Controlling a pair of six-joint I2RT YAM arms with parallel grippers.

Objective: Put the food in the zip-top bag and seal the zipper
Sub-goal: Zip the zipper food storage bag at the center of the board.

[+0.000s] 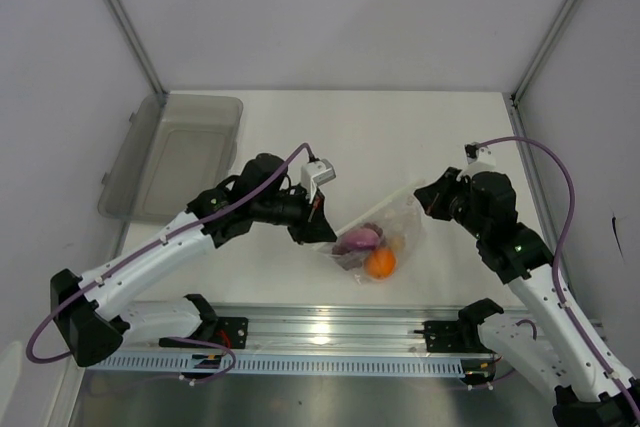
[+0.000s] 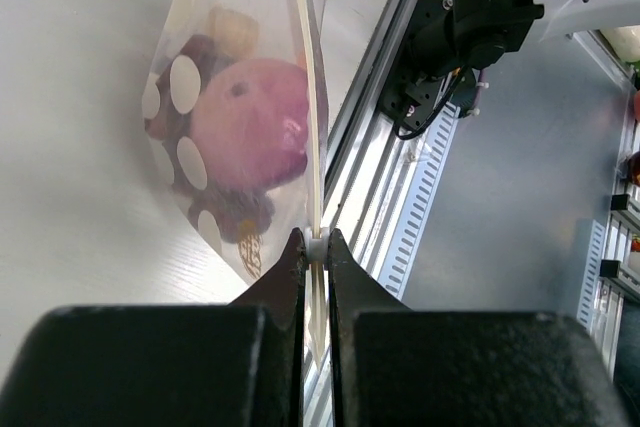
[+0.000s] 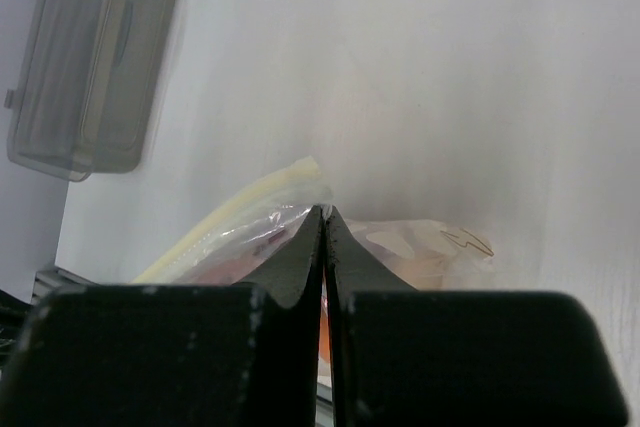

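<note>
Both tools pinch one filled bag, stretched between them.
The left tool (image 2: 316,245) clamps the thin pale zipper strip (image 2: 305,67); the right tool (image 3: 324,219) nips the small crinkly transparent plastic bag (image 1: 395,222), which holds a purple-red onion (image 2: 250,122) and a round orange (image 1: 380,263) and hangs above the white tabletop (image 1: 400,137).

The bag (image 1: 400,217) is clear, crinkled plastic film with a glossy sheen. The zipper (image 2: 307,97) is a smooth, whitish plastic strip. The onion (image 2: 250,122) has smooth, matt skin. The tub (image 1: 175,155) is grey translucent plastic. The table (image 1: 400,137) is matt white. The rail (image 1: 330,332) is bright ribbed metal.
</note>
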